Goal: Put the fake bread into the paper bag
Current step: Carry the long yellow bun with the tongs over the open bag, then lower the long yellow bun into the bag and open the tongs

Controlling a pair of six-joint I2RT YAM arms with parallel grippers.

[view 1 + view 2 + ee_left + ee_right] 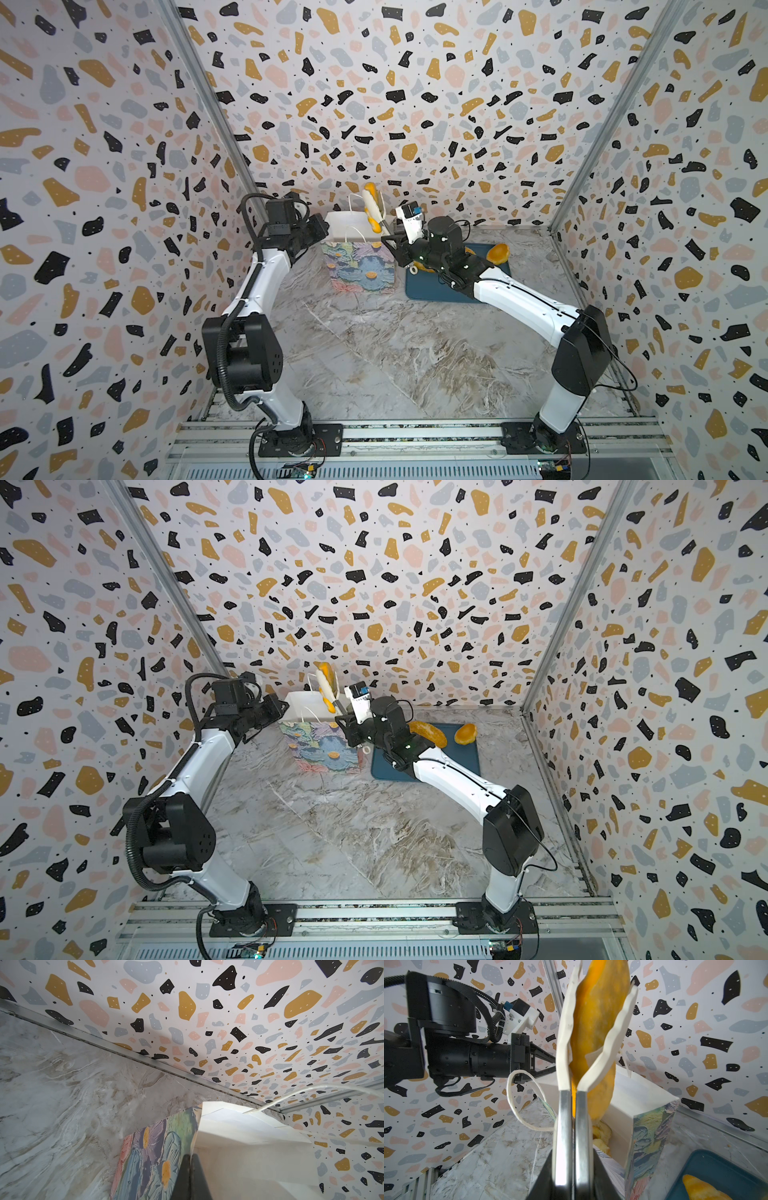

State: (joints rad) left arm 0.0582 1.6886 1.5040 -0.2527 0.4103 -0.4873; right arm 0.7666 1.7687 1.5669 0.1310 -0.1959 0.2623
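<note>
Right gripper was clamped on a roll over the paper bag, left gripper on its rim; loaf and bun were left outside.

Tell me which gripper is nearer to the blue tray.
Right. The right gripper holds bread above the bag, beside the tray; the left gripper pinches the bag's left rim.

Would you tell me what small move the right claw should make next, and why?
Probably open the right claw and let the long roll drop: it hangs upright over the open paper bag, whose rim the left claw pinches.
</note>
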